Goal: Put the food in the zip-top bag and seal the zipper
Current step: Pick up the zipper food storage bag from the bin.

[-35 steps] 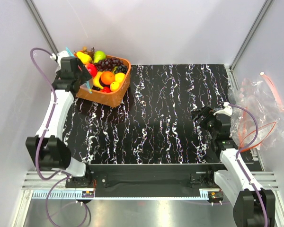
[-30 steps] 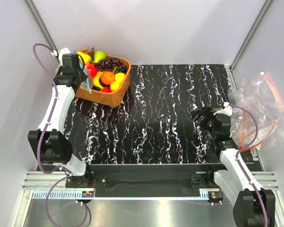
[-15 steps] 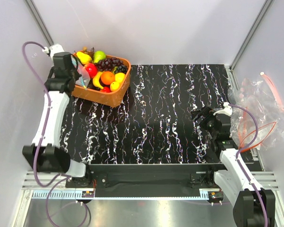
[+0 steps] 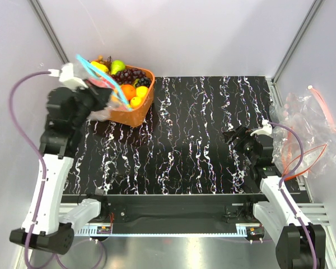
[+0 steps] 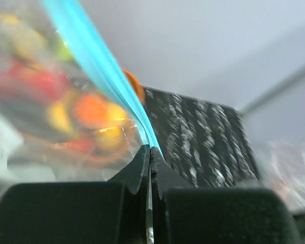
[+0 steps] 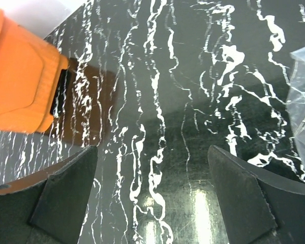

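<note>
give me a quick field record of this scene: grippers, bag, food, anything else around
left gripper: shut on zip-top bag, pinching it at the blue zipper
right gripper: open, empty, above the black marbled table
bag position: in the air, over the left side of the orange basket in the top view
toy fruits: in the basket
spare bags: clear, red-orange strips, piled at the table's right edge
</note>
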`<state>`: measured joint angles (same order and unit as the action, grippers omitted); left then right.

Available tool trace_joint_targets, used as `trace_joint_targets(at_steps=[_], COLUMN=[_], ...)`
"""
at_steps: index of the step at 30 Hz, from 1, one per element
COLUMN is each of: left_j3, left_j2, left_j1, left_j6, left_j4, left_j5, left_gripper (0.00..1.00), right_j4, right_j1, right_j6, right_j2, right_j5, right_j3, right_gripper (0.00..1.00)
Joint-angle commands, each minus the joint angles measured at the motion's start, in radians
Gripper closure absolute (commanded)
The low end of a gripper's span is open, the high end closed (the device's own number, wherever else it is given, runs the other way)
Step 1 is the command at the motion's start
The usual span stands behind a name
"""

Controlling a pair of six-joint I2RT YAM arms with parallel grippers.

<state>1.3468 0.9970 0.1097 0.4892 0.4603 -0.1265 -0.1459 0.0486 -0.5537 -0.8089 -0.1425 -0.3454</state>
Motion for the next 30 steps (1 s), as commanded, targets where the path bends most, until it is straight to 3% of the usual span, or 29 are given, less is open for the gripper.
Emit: trace_joint_targets(at_steps=[1,12,21,30], left_j3=[-0.049,-0.051,-0.135,-0.242], left_j2=[0.020,0.320,0.597,0.655], left_j1=[0.151,0.617,0.686,0.720], left_j6=[0.072,0.126,0.166,0.111], left_j4=[-0.115,-0.314,-0.499,-0.597], left_j5=[-0.113,-0.038,-0.090,-0.065], left_gripper=[1.00,1.00,1.00,1.00], right_j4=[-0.050,0.002,0.017,-0.049], right_j1=[0.002,0.004,0.002,0.005], right_j6=[0.029,0.047,0.058,0.048], right_j2=[0.020,0.125,0.168,0.078], right_j5=[-0.060,-0.019,-0.018,-0.219], right_j3=[0.000,0.008,0.013,-0.021], right_gripper=[0.04,0.07,0.12,0.33])
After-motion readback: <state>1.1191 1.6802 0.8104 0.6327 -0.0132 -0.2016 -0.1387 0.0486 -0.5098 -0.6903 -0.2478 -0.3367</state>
